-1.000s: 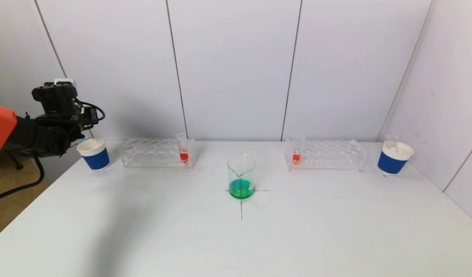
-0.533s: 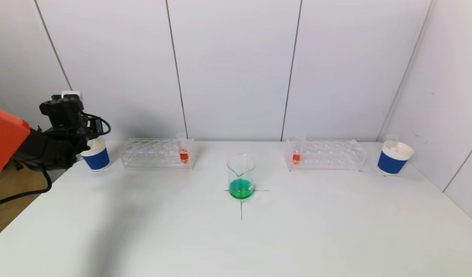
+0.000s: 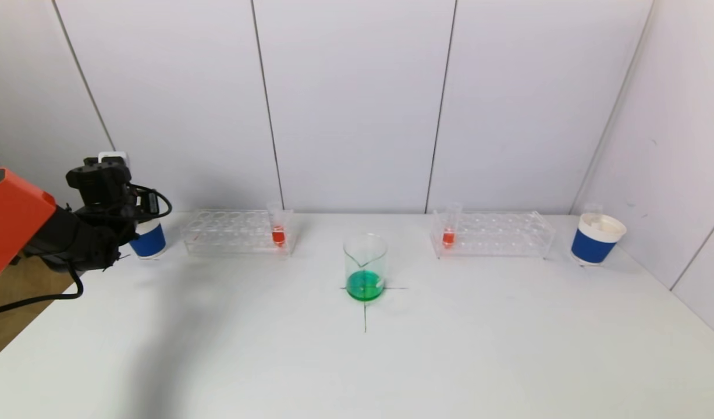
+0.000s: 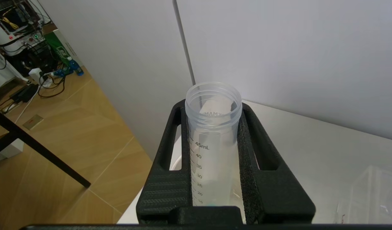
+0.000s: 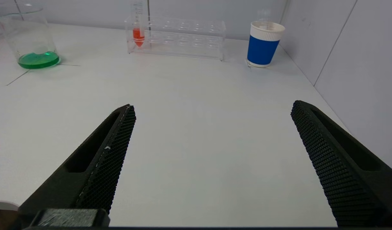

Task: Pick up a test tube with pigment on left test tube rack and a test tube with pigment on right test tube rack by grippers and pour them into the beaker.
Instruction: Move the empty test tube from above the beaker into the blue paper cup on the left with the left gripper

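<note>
Gripping an empty test tube [image 4: 213, 140] over the left paper cup [image 3: 149, 240], the left gripper [image 4: 213, 127] risks tipping that cup if it descends off-centre. The right gripper [image 5: 211, 153] waits with fingers wide open; 2 pigment tubes [image 3: 278, 230] remain racked beside the beaker [image 3: 365, 266].

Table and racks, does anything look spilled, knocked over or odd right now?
Nothing spilled. Both racks stand square, each with one red tube upright; the beaker holds green liquid. Only oddity: the left end effector grips an empty tube over the left blue cup.
</note>
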Robot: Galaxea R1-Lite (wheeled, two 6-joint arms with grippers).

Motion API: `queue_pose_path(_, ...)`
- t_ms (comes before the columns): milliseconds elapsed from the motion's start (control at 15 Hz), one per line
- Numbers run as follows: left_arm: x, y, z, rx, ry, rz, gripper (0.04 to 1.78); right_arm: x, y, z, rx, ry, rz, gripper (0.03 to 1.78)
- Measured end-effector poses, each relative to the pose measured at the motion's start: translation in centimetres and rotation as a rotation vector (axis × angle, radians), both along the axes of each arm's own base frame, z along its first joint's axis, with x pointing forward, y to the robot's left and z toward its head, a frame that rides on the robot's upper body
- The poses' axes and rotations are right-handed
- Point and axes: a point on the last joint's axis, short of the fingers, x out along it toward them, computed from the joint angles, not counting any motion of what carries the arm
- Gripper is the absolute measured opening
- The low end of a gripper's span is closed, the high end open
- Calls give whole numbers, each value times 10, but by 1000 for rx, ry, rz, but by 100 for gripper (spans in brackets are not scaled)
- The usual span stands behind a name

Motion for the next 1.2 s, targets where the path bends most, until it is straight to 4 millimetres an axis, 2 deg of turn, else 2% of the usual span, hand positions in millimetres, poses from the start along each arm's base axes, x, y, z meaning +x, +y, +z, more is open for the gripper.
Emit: queue_pose_path(1200,0,-2,0,-3,-3,-4,47,0,0,0,0,0,0,177)
